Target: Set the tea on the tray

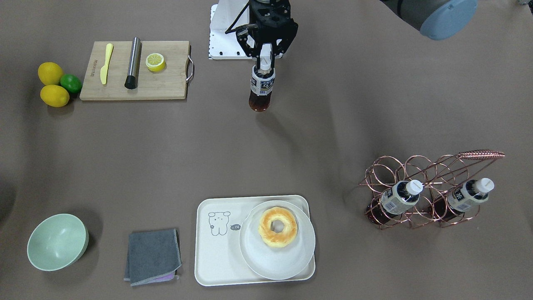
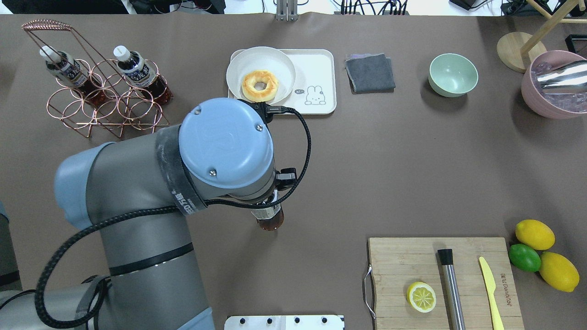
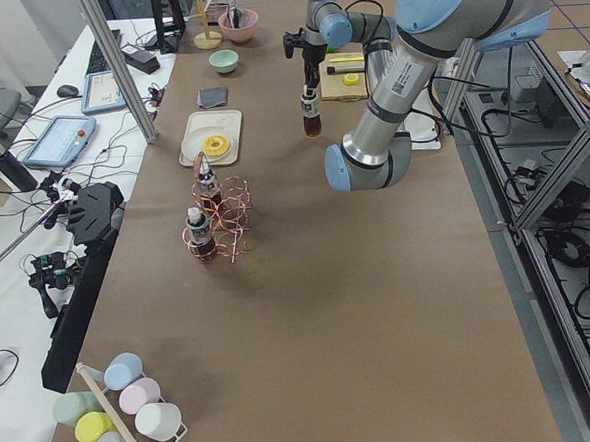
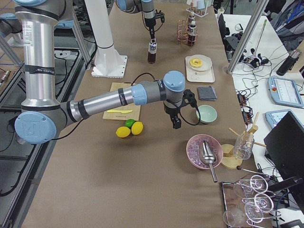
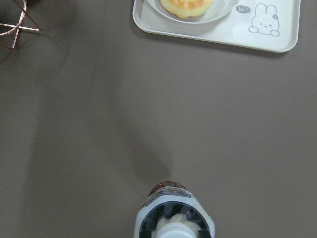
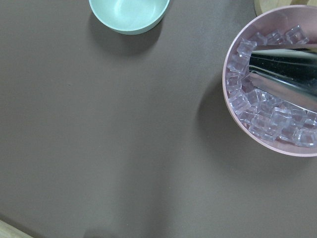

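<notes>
My left gripper (image 1: 265, 61) is shut on the white cap of the tea bottle (image 1: 262, 88) and holds it upright above the brown table, near the robot's base. The bottle also shows below the arm in the overhead view (image 2: 270, 221) and at the bottom of the left wrist view (image 5: 173, 218). The cream tray (image 1: 216, 258) with a cartoon drawing lies at the table's far side, straight ahead of the bottle (image 5: 223, 35). My right gripper (image 4: 176, 124) hangs over bare table near the green bowl; I cannot tell whether it is open or shut.
A white plate (image 1: 266, 258) with a doughnut (image 1: 278, 227) covers one half of the tray. A copper wire rack (image 1: 433, 187) holds two look-alike bottles. Grey cloth (image 1: 153, 255), green bowl (image 1: 57, 241), cutting board (image 1: 166, 89), lemons, and a pink ice bowl (image 6: 233, 99) stand around.
</notes>
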### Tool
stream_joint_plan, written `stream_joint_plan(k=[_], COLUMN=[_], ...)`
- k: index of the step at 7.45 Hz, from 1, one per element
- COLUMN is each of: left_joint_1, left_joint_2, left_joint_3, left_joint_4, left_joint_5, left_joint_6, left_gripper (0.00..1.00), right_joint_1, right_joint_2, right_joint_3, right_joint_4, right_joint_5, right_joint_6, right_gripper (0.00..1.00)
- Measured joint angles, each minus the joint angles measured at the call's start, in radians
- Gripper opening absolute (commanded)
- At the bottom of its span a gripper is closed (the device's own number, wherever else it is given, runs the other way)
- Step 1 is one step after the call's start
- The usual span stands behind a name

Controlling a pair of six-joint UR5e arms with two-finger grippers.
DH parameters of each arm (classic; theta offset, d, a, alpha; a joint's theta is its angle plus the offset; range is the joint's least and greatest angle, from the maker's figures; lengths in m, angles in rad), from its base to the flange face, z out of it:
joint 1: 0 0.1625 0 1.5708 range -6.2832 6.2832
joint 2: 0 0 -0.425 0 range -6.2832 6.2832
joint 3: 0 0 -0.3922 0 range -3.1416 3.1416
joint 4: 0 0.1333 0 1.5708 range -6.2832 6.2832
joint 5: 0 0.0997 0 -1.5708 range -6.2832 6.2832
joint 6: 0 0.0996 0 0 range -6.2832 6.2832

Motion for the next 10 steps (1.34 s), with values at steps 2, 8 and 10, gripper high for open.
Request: stream_joint_plan(k=[2, 8, 10], left_joint_1=[0.033, 0.082, 0.084], left_joint_2=[-0.011, -0.002, -0.001], left_joint_3=[0.034, 0.055, 0.056], left_joint_4=[-0.018, -0.053, -0.053], left_joint_5=[0.038, 0.091, 0.094], left_joint_6=[-0.022, -0.03, -0.028], left_gripper=[0.0, 0.48, 0.89], right_joint_1=[-0.001, -0.001, -0.002], right_joint_2=[-0.009, -0.015, -0.006], right_joint_3=[-0.001, 0.002, 0.005], right_joint_4=[0.0, 0.0, 0.001], right_joint_5=[0.006, 0.017, 0.023], right_joint_6=[0.01, 0.013, 0.024], right_gripper=[1.0, 1.0, 1.0])
